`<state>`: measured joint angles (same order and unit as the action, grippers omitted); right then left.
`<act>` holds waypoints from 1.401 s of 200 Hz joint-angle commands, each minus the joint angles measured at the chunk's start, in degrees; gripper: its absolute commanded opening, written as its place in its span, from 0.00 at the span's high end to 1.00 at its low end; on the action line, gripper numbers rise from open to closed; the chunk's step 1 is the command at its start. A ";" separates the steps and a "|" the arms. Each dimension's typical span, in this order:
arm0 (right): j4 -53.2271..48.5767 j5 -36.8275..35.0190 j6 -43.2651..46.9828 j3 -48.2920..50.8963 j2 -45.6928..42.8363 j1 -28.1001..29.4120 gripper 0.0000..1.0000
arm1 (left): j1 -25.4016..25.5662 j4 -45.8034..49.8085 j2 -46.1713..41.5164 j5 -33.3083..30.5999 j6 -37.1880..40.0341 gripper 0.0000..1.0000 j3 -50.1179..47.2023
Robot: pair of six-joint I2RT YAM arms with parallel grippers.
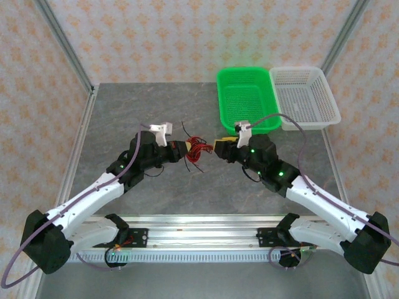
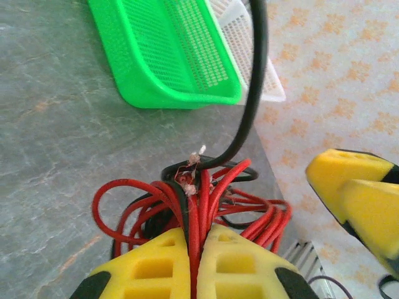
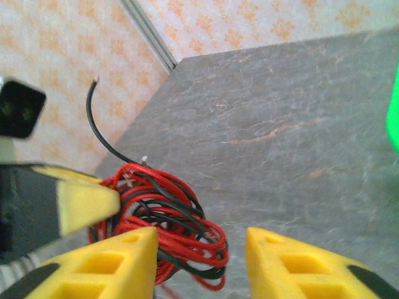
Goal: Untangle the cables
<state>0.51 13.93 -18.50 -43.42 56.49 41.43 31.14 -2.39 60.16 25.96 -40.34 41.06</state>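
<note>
Above grey table [image 1: 124, 118], left gripper [image 2: 193, 249] pinches cables [image 2: 199, 199].

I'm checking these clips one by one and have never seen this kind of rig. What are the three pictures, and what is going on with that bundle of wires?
Two robot arms are bolted at the near edge of a grey table. The wide picture is taken from above and behind them; the other two come from small cameras on each wrist, so the yellow pads at the bottom are that arm's own jaws.

Between the arms is a tangle of thin red and black cables. The left gripper is shut on several of its strands. The right gripper has its jaws apart, the tangle lying by its left pad.

At the table's far side sit a green basket and a white basket.
</note>
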 commanded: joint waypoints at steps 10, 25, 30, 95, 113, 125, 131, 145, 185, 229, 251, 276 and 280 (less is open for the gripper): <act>0.17 1.48 -14.13 -1.46 -0.11 -0.03 0.40 | -0.11 -0.70 -2.32 -4.75 -0.97 1.00 -0.19; 1.34 2.99 -21.25 -0.48 0.23 0.10 0.33 | -0.04 -0.42 -2.80 -6.11 -0.83 1.00 0.03; 2.12 3.34 -23.80 0.05 0.27 0.22 0.32 | -0.11 -0.34 -2.95 -6.46 -0.80 1.00 0.07; 12.55 -0.74 -52.70 5.62 1.30 4.53 0.32 | 1.11 -0.16 -3.30 -9.55 -0.33 1.00 0.33; 12.68 -1.53 -56.04 4.58 3.05 5.75 0.32 | 1.45 -0.59 -3.46 -9.85 -0.36 1.00 0.14; 13.49 -1.82 -57.34 3.99 4.33 6.52 0.32 | 1.56 -0.60 -3.53 -9.93 -0.22 1.00 0.25; 13.63 -2.04 -57.73 3.54 5.15 6.79 0.32 | 1.65 -0.59 -3.61 -9.94 -0.20 1.00 0.26; 13.77 -2.19 -58.59 2.65 7.17 7.08 0.32 | 1.74 -0.59 -3.73 -9.91 -0.09 1.00 0.34; 18.03 -1.80 -59.78 0.50 12.82 7.73 0.33 | 1.91 -0.42 -4.00 -9.56 0.17 1.00 0.42; 19.19 -0.92 -58.44 -3.30 18.79 8.22 0.34 | 2.09 -0.64 -3.92 -9.17 0.17 1.00 0.05; 19.94 -0.42 -58.36 -4.28 21.30 8.29 0.38 | 2.14 -0.68 -3.98 -8.82 0.04 1.00 -0.08; 19.78 -0.66 -57.75 -5.16 23.10 8.29 0.47 | 2.18 -0.85 -4.31 -8.40 0.00 1.00 0.00; 19.79 -0.74 -57.70 -5.23 23.35 8.24 0.49 | 2.18 -0.86 -4.39 -8.35 0.00 1.00 0.05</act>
<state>18.92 13.50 -76.49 -46.35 78.59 49.36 32.67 -1.76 57.45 17.10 -40.53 40.64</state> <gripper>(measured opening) 0.549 0.063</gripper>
